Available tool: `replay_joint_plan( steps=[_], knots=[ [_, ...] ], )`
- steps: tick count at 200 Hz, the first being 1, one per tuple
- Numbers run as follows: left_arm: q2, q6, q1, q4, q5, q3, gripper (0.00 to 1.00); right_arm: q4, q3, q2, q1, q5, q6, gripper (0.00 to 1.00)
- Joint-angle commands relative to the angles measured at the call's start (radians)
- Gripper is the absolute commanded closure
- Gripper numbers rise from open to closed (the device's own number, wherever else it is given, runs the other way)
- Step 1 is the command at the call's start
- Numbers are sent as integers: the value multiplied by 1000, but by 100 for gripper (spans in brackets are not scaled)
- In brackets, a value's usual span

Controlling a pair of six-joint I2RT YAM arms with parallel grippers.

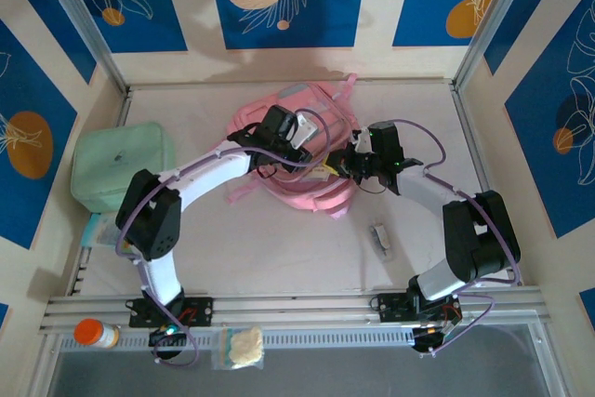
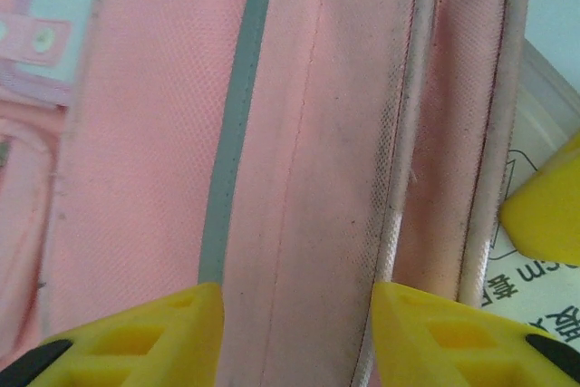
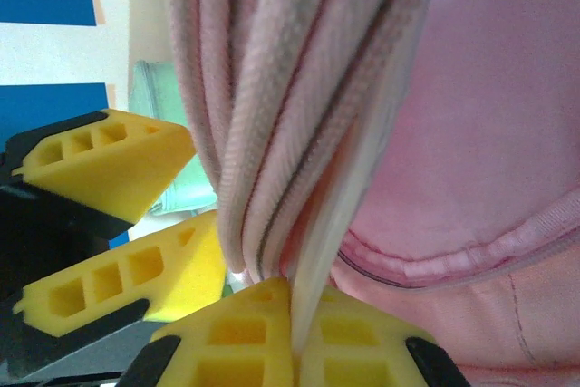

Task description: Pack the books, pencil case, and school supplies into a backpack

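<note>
The backpack (image 1: 316, 104) lay just right of the mint-green case (image 1: 121, 166). My right gripper (image 3: 292, 292) was pinched shut on a thin clear pack beside the backpack's bunched edge, on the side away from the case. My left gripper (image 2: 294, 301) stood partly open, fingers astride a pink fold.

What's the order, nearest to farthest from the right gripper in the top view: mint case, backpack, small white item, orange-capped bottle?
1. backpack, at the right gripper
2. small white item, near side
3. mint case, far left
4. orange-capped bottle, near-left corner
</note>
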Motion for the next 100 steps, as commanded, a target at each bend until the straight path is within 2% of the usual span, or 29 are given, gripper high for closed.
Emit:
replay_joint_plan(
  steps=[1,27,45,76,100],
  knots=[
    [-5,29,10,49,138,-4,53,39,58,-5,-7,12,-50,100],
    [-30,31,8,37,178,-30,50,33,68,3,-11,-5,-54,100],
    [-58,27,9,87,193,-83,47,27,65,3,-12,2,-59,100],
    [-13,36,13,67,68,-60,47,40,64,9,-14,-10,-52,100],
    [26,41,18,59,42,-24,54,40,61,10,-14,-9,-50,100]
  ],
)
